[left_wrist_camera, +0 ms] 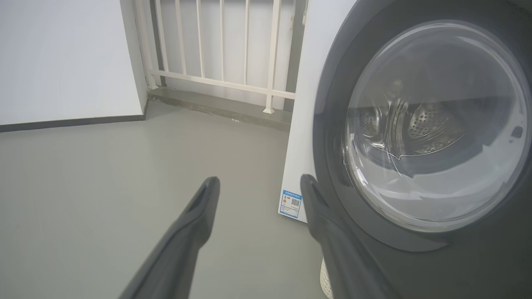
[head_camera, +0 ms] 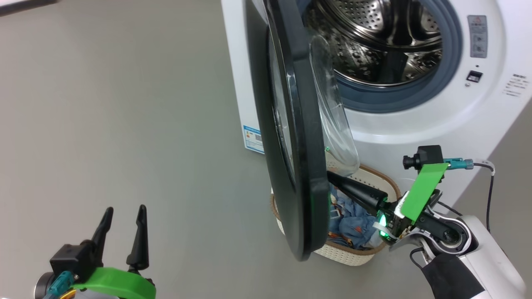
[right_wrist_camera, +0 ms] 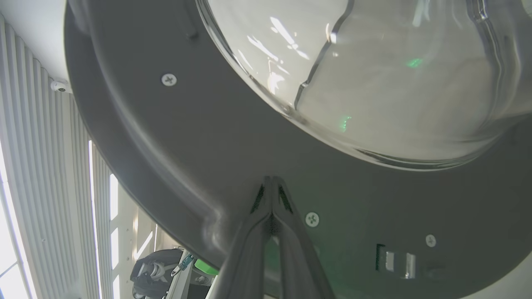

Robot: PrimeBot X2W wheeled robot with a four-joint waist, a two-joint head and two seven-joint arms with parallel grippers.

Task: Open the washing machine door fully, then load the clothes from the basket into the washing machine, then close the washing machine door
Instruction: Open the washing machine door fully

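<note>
The washing machine (head_camera: 419, 124) stands at the upper right with its steel drum (head_camera: 374, 37) exposed. The washing machine door (head_camera: 291, 145) is swung partway out and seen edge-on. My right gripper (head_camera: 332, 176) is shut, its tips pressed on the door's inner black rim (right_wrist_camera: 187, 145) just below the glass bowl (right_wrist_camera: 374, 74); the closed fingertips (right_wrist_camera: 271, 182) hold nothing. Under the door sits the basket (head_camera: 386, 182) holding the light blue clothes (head_camera: 353, 224). My left gripper (head_camera: 124, 211) is open at the lower left, facing the door's outer face (left_wrist_camera: 332, 124) with its fingers (left_wrist_camera: 203, 203) apart.
Grey floor (head_camera: 124, 104) spreads left of the machine. A blue label (left_wrist_camera: 291, 203) marks the machine's side panel. A white railing (left_wrist_camera: 220, 54) and a white wall (left_wrist_camera: 62, 58) stand beyond. A cable (head_camera: 490, 187) hangs by my right wrist.
</note>
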